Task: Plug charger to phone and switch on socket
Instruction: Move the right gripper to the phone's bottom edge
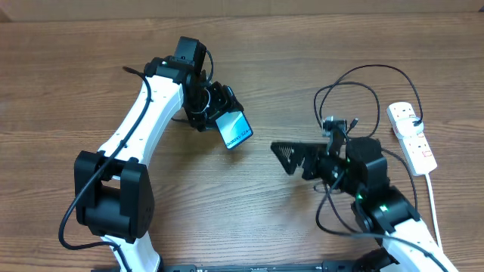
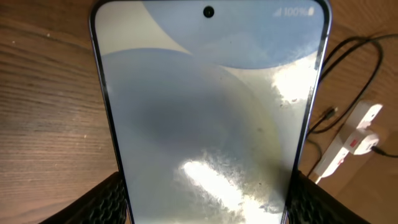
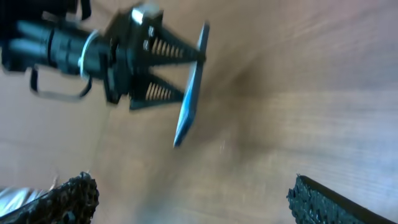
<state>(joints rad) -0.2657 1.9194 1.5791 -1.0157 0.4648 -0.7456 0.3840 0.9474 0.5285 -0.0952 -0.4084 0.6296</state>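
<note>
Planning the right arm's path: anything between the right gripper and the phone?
Nothing visible. Only bare table lies between the open right gripper and the phone, which the left gripper holds. The charger loops behind the right arm near the socket, outside that gap.

surface: brown wood-grain table (image 1: 45, 91) | grain: long streaks | light: warm, soft sheen

Overhead: bright, even light, sharp focus, faint soft shadows on the table (image 1: 60, 75) | Left wrist: white glare patches across the phone (image 2: 208, 118) screen, edges slightly soft | Right wrist: dimmer, heavy motion blur, only the gripper's own fingertips crisp
</note>
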